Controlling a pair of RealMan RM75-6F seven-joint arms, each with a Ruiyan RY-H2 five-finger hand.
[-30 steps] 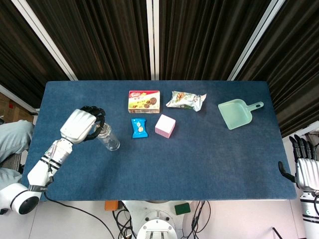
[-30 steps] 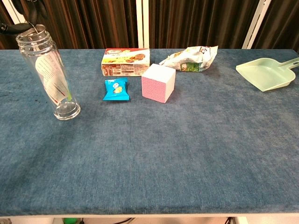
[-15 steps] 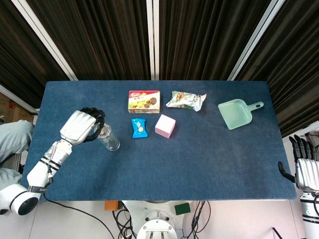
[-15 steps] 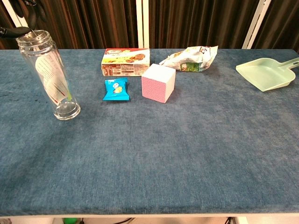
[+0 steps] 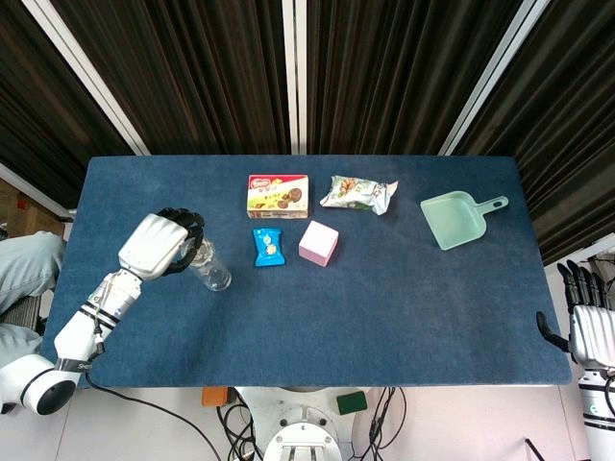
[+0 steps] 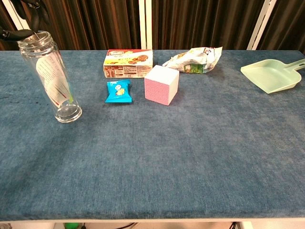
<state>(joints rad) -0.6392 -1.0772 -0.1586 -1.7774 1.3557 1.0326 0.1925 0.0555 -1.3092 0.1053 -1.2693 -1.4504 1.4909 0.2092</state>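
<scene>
Over on the left side of the worktop (image 5: 404, 317), clear bottle (image 6: 50, 78) standing upright, open mouth up, long axis vertical. Left hand (image 5: 159, 242) right at the bottle's top, dark fingers (image 5: 185, 223) curled over the rim and seemingly touching it; hard to tell from either view whether actually gripping. Bottle sits just to the inner side of that hand, so a short reach only. Right hand (image 5: 588, 317) parked off the far right edge, fingers straight and spread, holding nothing, well apart from the bottle. Blue snack packet (image 6: 118, 91) and pink cube (image 6: 162, 84) nearby, not touching.
</scene>
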